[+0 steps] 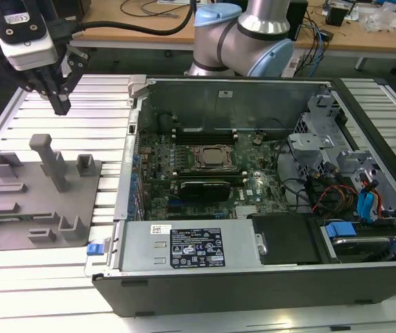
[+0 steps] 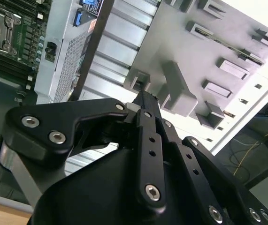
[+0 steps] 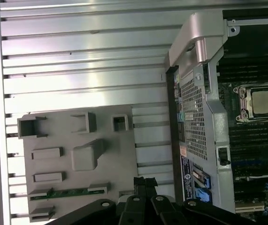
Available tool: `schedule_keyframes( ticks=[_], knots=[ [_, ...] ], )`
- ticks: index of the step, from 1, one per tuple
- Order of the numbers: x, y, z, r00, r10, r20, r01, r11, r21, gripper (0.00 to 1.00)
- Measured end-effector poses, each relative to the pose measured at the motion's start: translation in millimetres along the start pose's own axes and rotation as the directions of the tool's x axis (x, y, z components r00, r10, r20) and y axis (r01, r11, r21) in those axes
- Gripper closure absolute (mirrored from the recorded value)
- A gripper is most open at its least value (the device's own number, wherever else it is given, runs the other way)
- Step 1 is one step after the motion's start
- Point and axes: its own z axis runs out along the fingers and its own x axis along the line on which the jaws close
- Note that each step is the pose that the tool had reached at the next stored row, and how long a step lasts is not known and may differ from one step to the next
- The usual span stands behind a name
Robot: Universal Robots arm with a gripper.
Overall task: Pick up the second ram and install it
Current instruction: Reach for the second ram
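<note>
We read the jaws as closed and empty: their fingertips (image 2: 143, 99) meet in a single point with nothing between them, and in the exterior view they hang in the air above the slatted worktop (image 1: 38, 291), over the far side of the grey holder plate (image 1: 45, 232). The second ram (image 3: 72, 191) has not been picked up. In the first wrist view it lies lengthwise in a slot of that plate, a thin green strip caught between two small grey clips, just beside the tall post (image 3: 86, 154) and well apart from the open computer case (image 1: 253, 277). To do this step well, we judge that the jaws must be open before they descend. They should be turned so that the fingers close across the thin faces of the stick rather than along its length, and centred on it so that it lifts level out of the clips. We would come straight down, keeping wide of the post, which stands higher than anything else on the plate and is the likeliest thing to strike. A light, square grip matters, since a tilted stick would not line up with the black slot strips (image 1: 204, 132) beside the processor socket (image 1: 211, 156) on the motherboard (image 1: 267, 201).
</note>
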Motion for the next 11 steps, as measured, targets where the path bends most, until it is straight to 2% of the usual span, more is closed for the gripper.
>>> schedule_keyframes(
  ticks=[2, 5, 6, 9, 11],
  knots=[
    [5.5, -0.4, -0.1, 1.0000, 0.000, 0.0000, 0.000, 1.0000, 0.0000, 0.89],
    [10.1, -0.8, -0.1, 1.0000, 0.000, 0.0000, 0.000, 1.0000, 0.0000, 0.89],
    [13.7, -1.0, -0.2, 1.0000, 0.000, 0.0000, 0.000, 1.0000, 0.0000, 0.89],
    [32.7, -2.4, -0.6, 1.0000, 0.000, 0.0000, 0.000, 1.0000, 0.0001, 0.89],
    [37.2, -2.8, -0.7, 1.0000, 0.000, 0.0000, 0.000, 1.0000, 0.0001, 0.89]
  ],
)
